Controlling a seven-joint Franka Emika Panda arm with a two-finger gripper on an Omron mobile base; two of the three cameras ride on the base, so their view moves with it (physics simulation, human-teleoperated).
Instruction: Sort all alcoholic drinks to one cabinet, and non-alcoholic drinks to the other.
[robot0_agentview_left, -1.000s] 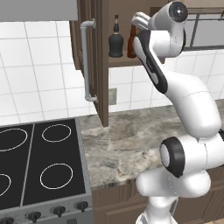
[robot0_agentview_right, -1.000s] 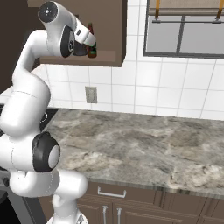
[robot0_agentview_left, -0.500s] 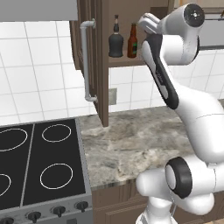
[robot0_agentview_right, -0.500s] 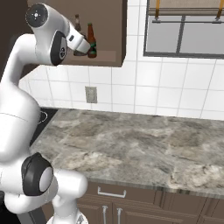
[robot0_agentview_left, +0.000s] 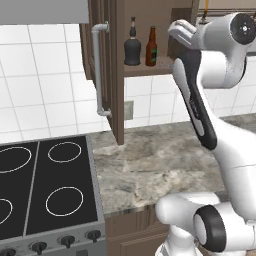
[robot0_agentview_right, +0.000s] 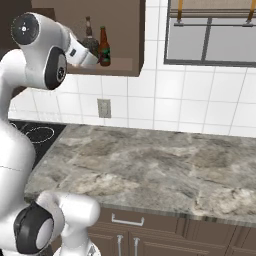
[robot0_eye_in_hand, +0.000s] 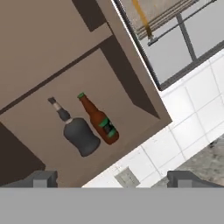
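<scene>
Two alcoholic drinks stand side by side on the lower shelf of the open cabinet (robot0_agentview_left: 150, 67): a squat black bottle (robot0_agentview_left: 132, 48) and a slim brown beer bottle (robot0_agentview_left: 151, 47) with a green label. My gripper (robot0_agentview_left: 176, 30) hovers just right of them, a short way out from the cabinet front. In the hand view its fingertips (robot0_eye_in_hand: 43, 178) are spread wide with nothing between them, and the black bottle (robot0_eye_in_hand: 81, 134) and beer bottle (robot0_eye_in_hand: 99, 120) lie ahead. From the right, the hand (robot0_agentview_right: 90, 56) partly covers the black bottle beside the beer bottle (robot0_agentview_right: 104, 47). The non-alcoholic drinks are out of view.
The cabinet door (robot0_agentview_left: 116, 75) stands swung open with a long grey handle (robot0_agentview_left: 99, 70). A black stove (robot0_agentview_left: 45, 185) sits at the left of the marble counter (robot0_agentview_left: 160, 160). A window (robot0_agentview_right: 210, 30) is right of the cabinet, a wall outlet (robot0_agentview_right: 104, 107) below it.
My hand has drawn back to the right, away from the beer bottle, which now stands uncovered on the shelf. The jaws have stayed open.
</scene>
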